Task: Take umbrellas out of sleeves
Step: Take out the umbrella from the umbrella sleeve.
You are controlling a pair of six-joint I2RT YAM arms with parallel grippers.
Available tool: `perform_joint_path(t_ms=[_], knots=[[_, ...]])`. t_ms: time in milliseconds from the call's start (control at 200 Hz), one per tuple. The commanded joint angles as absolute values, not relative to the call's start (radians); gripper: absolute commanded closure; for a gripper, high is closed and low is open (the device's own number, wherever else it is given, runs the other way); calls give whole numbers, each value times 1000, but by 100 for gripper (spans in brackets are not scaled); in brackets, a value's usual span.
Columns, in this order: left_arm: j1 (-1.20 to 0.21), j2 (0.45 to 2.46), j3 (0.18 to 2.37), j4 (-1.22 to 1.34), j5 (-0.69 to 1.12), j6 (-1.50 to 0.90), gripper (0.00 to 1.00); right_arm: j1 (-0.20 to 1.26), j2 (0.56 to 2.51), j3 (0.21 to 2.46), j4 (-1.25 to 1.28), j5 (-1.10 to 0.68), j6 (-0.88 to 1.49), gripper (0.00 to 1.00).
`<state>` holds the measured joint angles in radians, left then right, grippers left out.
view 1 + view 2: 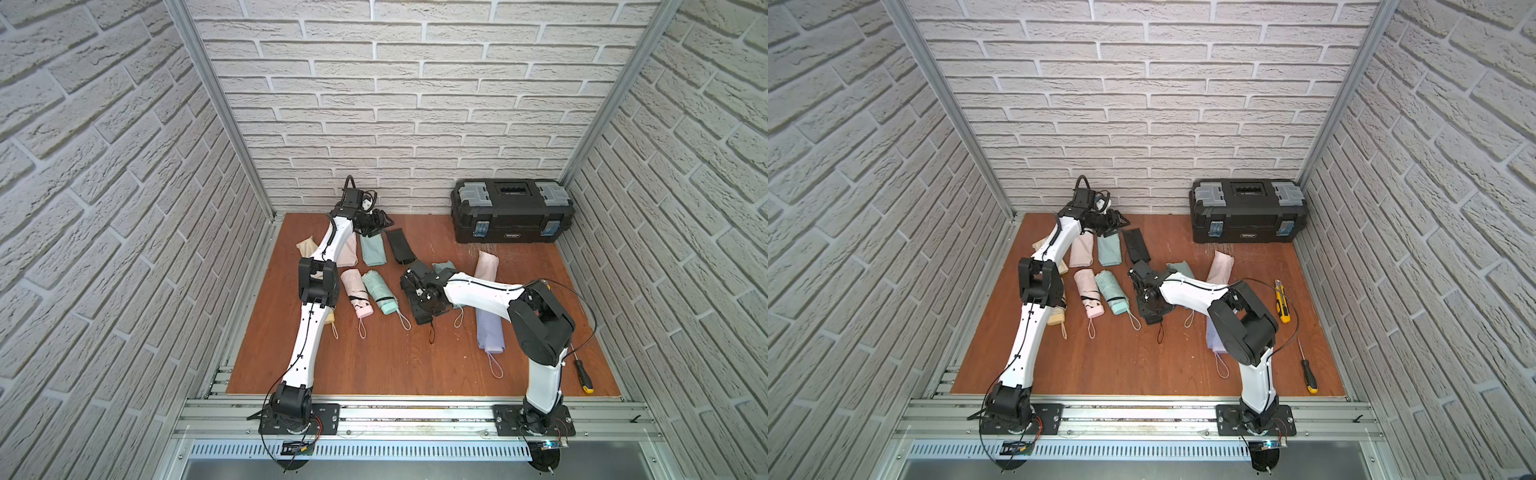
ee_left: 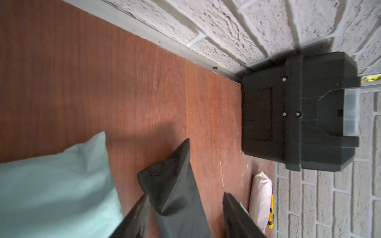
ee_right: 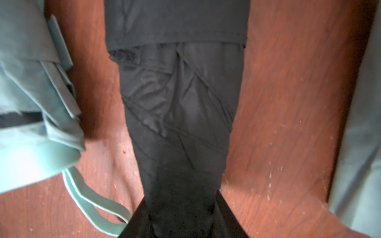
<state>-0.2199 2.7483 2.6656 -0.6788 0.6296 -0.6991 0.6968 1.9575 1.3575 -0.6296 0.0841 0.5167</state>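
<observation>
My right gripper is shut on the black umbrella on the table's middle. The umbrella's far end lies at the mouth of the flat black sleeve; I cannot tell whether it is still inside. My left gripper hovers open by the back wall, jaws either side of the black sleeve's closed end, not gripping it. Beige, pink and mint sleeves lie flat nearby. A bare pink umbrella and mint umbrella lie in front.
A black toolbox stands at the back right. More umbrellas, pink, mint and lilac, lie partly under the right arm. A yellow utility knife and a screwdriver lie at the right edge. The left arm partly covers a beige umbrella.
</observation>
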Motion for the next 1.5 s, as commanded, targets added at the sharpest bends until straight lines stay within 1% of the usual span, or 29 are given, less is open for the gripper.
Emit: perform_joint_path(t_ms=[0, 325, 425, 450, 480, 565, 595, 735, 875, 1145, 1240, 1365, 1495], knots=[[-206, 2672, 2689, -689, 601, -667, 39, 698, 2007, 1428, -630, 93, 506, 72], [-187, 2501, 2600, -739, 610, -641, 38, 697, 2103, 1571, -657, 81, 517, 72], [-195, 2447, 2534, -732, 618, -628, 39, 698, 2102, 1584, -663, 75, 524, 69], [-198, 2430, 2517, -729, 618, -623, 39, 697, 2099, 1581, -661, 73, 523, 67], [-201, 2412, 2495, -723, 618, -620, 39, 697, 2092, 1578, -658, 68, 522, 61], [-211, 2373, 2422, -690, 619, -620, 40, 697, 2069, 1559, -652, 64, 523, 42], [-214, 2362, 2401, -683, 618, -619, 41, 696, 2055, 1550, -651, 68, 519, 40], [-254, 2352, 2358, -691, 611, -592, 42, 690, 1985, 1514, -658, 89, 488, 39], [-315, 2377, 2323, -696, 624, -570, 43, 669, 1837, 1435, -656, 107, 470, 38], [-443, 2444, 2338, -772, 628, -497, 43, 566, 1562, 1090, -602, 112, 495, 38], [-474, 2453, 2337, -807, 604, -459, 43, 548, 1479, 977, -584, 109, 506, 38], [-504, 2464, 2355, -854, 566, -416, 44, 541, 1383, 864, -558, 110, 528, 39], [-519, 2504, 2439, -937, 555, -371, 44, 526, 1311, 775, -536, 84, 563, 39]])
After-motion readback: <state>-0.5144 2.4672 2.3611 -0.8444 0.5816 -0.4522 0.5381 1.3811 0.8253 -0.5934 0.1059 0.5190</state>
